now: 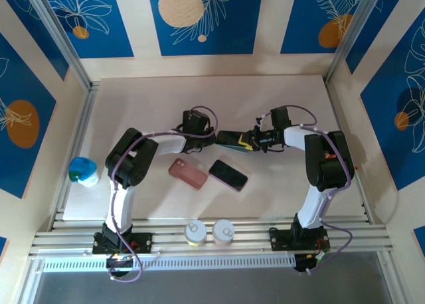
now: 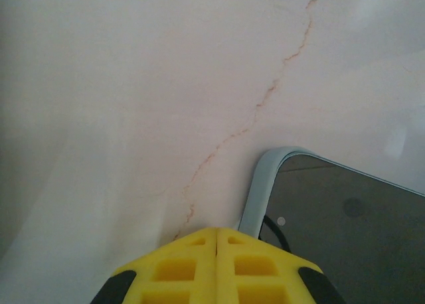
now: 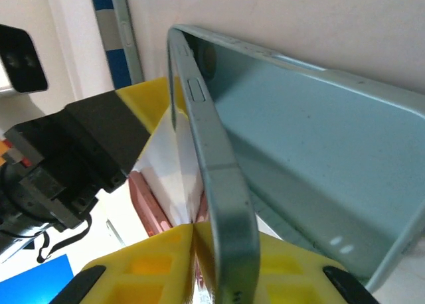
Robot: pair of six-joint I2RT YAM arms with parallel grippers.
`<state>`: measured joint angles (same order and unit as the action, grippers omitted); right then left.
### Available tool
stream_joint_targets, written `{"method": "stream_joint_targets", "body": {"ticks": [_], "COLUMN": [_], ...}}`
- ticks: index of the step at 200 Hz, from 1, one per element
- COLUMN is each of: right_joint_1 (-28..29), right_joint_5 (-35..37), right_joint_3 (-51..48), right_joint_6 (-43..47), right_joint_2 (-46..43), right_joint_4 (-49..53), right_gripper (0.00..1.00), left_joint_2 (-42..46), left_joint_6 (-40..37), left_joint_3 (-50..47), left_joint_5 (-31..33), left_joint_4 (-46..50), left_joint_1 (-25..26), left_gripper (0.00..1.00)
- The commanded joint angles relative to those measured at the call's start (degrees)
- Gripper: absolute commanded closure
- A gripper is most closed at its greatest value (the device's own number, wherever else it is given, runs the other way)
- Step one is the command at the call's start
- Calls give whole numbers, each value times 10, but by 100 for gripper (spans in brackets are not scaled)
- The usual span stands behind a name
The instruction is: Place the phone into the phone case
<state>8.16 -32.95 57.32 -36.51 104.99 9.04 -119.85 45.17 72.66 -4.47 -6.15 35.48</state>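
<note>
Converging left claw [image 2: 217, 233], right claw [image 3: 198, 228] (at phone case [image 3: 299, 138])

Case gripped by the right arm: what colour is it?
The case is pale blue-grey, clearest in the right wrist view.

Overhead camera looks down on the table [image 1: 199, 95]; both wrist cameras closely face the teal case [image 3: 299, 138].
</note>
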Motion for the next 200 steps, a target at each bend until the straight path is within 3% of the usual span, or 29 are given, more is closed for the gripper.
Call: {"method": "stream_joint_targets", "body": {"ticks": [1,83,200], "right_joint_1": [16,21,24], "right_joint_5": [22,59,101], "right_joint_3": [15,63,104], "right_joint_6": [8,15,16], "right_joint_2": [-5,-8,17], "right_joint_4": [61,134,198], "right_gripper": [78,53,44], "left_joint_2": [13,23,30], "left_joint_6": [11,19,21], "left_joint_3": [-14,-29,-36], "left_joint_5": [-25,-26,-30], "left_joint_4": [-17,-37,-50], "left_joint_1": [4,4,3], "left_gripper": [100,100,100]}}
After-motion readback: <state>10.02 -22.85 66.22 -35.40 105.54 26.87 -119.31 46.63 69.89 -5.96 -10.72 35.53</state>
